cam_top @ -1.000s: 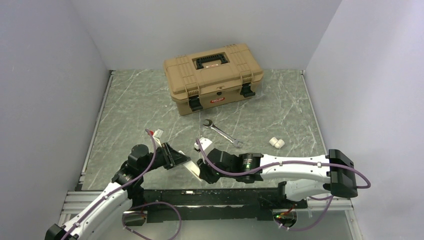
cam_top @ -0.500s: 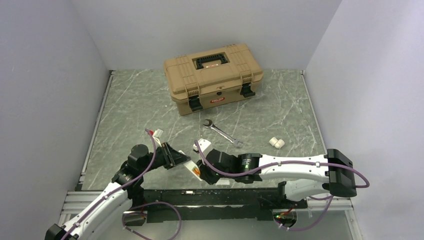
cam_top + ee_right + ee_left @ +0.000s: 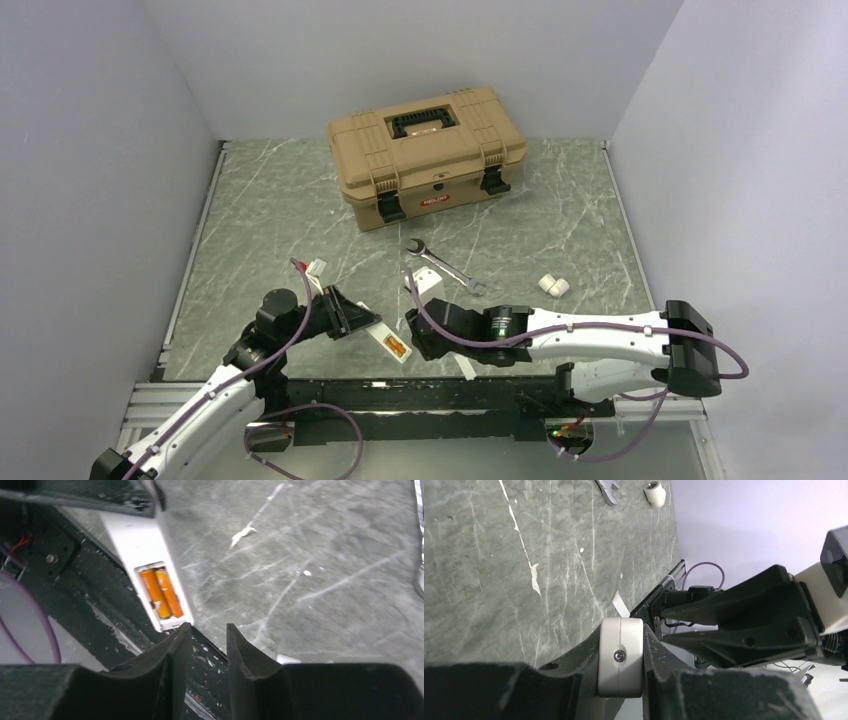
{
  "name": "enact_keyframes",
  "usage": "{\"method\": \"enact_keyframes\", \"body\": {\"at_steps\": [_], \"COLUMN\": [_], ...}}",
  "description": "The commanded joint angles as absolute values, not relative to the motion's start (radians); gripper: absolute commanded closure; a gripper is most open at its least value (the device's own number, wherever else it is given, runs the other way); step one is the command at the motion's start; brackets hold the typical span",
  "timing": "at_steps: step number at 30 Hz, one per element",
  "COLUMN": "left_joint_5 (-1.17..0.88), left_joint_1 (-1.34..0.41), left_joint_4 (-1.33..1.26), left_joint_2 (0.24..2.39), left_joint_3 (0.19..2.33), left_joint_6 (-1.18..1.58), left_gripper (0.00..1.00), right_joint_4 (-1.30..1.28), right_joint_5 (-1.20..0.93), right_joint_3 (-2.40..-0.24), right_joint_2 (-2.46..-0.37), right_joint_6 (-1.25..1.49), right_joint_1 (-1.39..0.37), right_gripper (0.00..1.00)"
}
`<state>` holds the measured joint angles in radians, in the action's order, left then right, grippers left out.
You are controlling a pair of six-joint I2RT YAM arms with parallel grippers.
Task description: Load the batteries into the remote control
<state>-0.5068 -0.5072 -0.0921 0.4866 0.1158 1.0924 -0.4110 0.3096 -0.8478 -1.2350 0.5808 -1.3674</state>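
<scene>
Grey-green marbled tabletop (image 3: pixel 270 210) fills the cell between pale walls. Low and left of centre in the overhead view, our left gripper (image 3: pixel 352 318) is clamped on one end of the remote control (image 3: pixel 388 343). The remote juts toward the bottom middle of the frame, recess upward, with two orange batteries (image 3: pixel 161 593) seated inside. Our right gripper (image 3: pixel 209 645) sits just beside that open end, jaws narrowly parted and empty. We judge the remote light, rigid and slick plastic; gripping its long edges, clear of the uncovered recess, seems safest.

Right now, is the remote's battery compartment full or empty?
Full: two orange batteries lie side by side in the open recess of the remote control.
</scene>
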Motion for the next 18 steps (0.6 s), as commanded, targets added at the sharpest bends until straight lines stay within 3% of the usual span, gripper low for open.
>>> {"method": "enact_keyframes", "body": {"at_steps": [1,10,18], "left_joint_5": [-0.508,-0.518,-0.521], "left_joint_1": [-0.503,-0.501,-0.502], "left_joint_4": [-0.113,-0.147,-0.154], "left_joint_2": [0.468,0.483,0.491], "left_joint_3": [0.120,0.108,0.106], "left_joint_6": [1.080,1.094,1.092], "left_gripper": [1.00,1.00,1.00], "right_joint_4": [-0.570,-0.673,-0.680], "right_joint_5": [0.450,0.361,0.334], "right_joint_3": [-0.840,-0.614,-0.498], "right_joint_2": [-1.183,-1.055,-1.008], "right_joint_6": [0.763,1.116,1.214], "right_joint_1": [-1.347,-1.341,-1.342], "right_gripper": [0.64,0.47,0.41]}}
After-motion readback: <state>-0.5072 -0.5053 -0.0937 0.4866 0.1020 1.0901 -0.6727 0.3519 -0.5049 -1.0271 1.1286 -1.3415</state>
